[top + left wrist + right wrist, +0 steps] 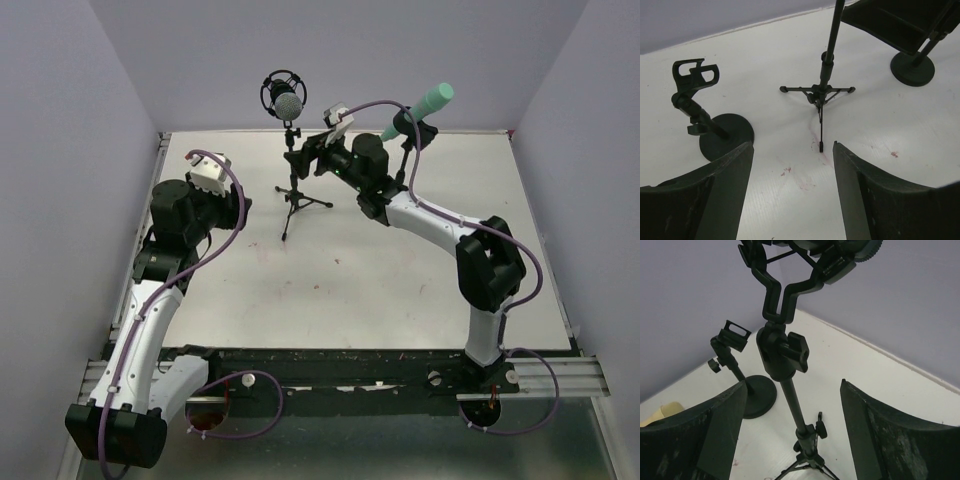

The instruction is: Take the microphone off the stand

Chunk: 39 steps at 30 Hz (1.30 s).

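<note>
White table (pixel 400 280) holds a black tripod stand (pixel 291 195). The right pincer (pixel 793 384) is wide open with the pole between its fingers, maybe not touching. The left pincer (pixel 791 146) is open too, well apart from the stand. The small microphone (pixel 287 102) sits up top.

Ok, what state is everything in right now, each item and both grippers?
Black tripod stand: upright, legs spread.
Black microphone with silver mesh head: mounted on top of the tripod stand, not yet removed.
Teal microphone: mounted, tilted upward.
Black round-base stand with clip: clip empty.
Left gripper: open, empty.
Right gripper: open, empty, facing the tripod stand's pole.
</note>
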Motion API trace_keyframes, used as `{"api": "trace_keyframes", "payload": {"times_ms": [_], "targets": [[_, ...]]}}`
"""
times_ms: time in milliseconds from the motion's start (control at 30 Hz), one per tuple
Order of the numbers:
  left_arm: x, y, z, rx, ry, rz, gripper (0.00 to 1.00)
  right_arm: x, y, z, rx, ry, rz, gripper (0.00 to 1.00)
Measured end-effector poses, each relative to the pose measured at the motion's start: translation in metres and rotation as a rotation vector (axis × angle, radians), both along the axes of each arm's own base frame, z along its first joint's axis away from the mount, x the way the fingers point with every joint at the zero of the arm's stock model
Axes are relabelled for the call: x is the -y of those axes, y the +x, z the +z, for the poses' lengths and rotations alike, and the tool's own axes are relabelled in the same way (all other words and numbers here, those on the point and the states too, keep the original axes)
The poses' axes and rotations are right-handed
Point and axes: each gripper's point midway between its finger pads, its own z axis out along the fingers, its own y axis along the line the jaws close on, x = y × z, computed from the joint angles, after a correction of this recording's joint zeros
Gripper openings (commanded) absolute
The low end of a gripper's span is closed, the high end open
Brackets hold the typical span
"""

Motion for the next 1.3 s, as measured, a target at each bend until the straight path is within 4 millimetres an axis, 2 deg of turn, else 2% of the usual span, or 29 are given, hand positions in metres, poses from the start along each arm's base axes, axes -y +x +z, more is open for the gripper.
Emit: {"api": "trace_keyframes", "payload": {"times_ms": [100, 167, 300, 333, 400, 500, 600, 700, 900, 1033, 1200, 1300], "targets": [[-0.011, 0.003, 0.000, -0.003, -0.007, 0.034, 0.72, -0.012, 0.006, 0.003, 0.013, 0.020, 0.012, 0.79], [-0.014, 0.004, 0.000, -0.003, -0.010, 0.043, 0.72, -0.017, 0.011, 0.006, 0.020, 0.034, 0.013, 0.70], [-0.016, 0.003, 0.001, -0.001, -0.012, 0.040, 0.72, -0.024, 0.018, 0.007, 0.025, 0.049, 0.016, 0.39], [-0.016, 0.003, 0.001, -0.001, -0.012, 0.038, 0.72, -0.025, 0.018, 0.006, 0.023, 0.046, 0.021, 0.28], [-0.015, 0.002, 0.003, 0.005, -0.016, 0.032, 0.71, -0.027, 0.015, 0.004, 0.016, 0.046, 0.039, 0.17], [-0.014, -0.001, 0.006, 0.013, -0.020, 0.020, 0.71, -0.031, 0.007, 0.004, 0.028, 0.035, 0.087, 0.07], [-0.011, -0.003, 0.008, 0.023, -0.018, -0.002, 0.70, -0.030, -0.002, 0.005, 0.057, 0.001, 0.139, 0.02], [-0.009, -0.003, 0.008, 0.030, -0.006, -0.025, 0.70, -0.024, -0.018, 0.003, 0.061, -0.045, 0.212, 0.01], [-0.007, -0.001, 0.009, 0.050, 0.017, -0.053, 0.70, -0.021, -0.076, -0.008, 0.004, -0.098, 0.435, 0.01], [-0.004, -0.002, 0.009, 0.052, 0.021, -0.082, 0.70, -0.016, -0.103, -0.013, -0.019, -0.119, 0.532, 0.04], [0.002, -0.004, 0.014, 0.064, 0.013, -0.119, 0.71, -0.009, -0.115, -0.014, -0.006, -0.152, 0.569, 0.18], [0.004, -0.005, 0.017, 0.072, 0.007, -0.132, 0.72, -0.005, -0.116, -0.011, 0.004, -0.157, 0.565, 0.38]]}}
